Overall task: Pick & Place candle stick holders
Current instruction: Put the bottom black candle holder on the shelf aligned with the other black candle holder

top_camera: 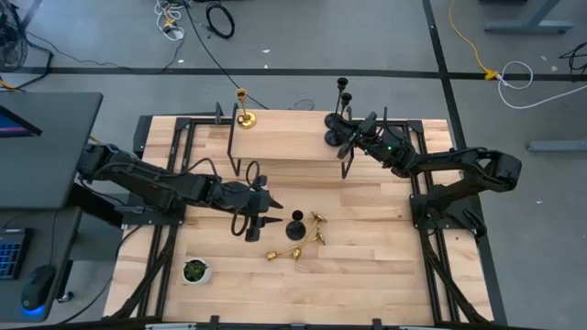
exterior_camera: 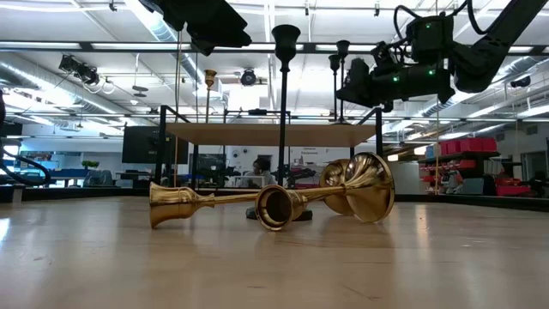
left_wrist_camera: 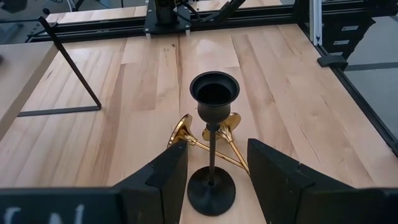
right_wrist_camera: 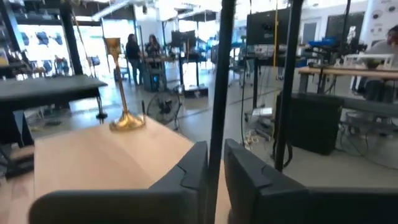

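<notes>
A black holder (top_camera: 296, 225) stands upright on its round base on the table. My left gripper (left_wrist_camera: 214, 163) is open, slanting down, with one finger on each side of that holder's base (left_wrist_camera: 211, 191), touching nothing. Two gold holders (top_camera: 316, 227) (top_camera: 284, 252) lie on their sides behind and beside it. My right gripper (top_camera: 343, 137) is opening around a second black holder (right_wrist_camera: 219, 74) over the right end of the raised shelf (top_camera: 289, 137). A third black holder (right_wrist_camera: 283, 81) stands close by. A gold holder (top_camera: 244, 115) stands upright at the shelf's far left corner. My right gripper has the black holder's slim stem (right_wrist_camera: 215, 134) loose between its two opening fingers, coming level from the table's right side, fingers across the stem. The holder stays upright. Its round base rests on the shelf.
A small white pot with a green plant (top_camera: 194, 270) stands at the table's near left. The shelf stands on thin black wire legs (left_wrist_camera: 71, 68) at the table's far middle. Dark rails (top_camera: 431, 238) run along the table's left and right sides. People show in the room behind.
</notes>
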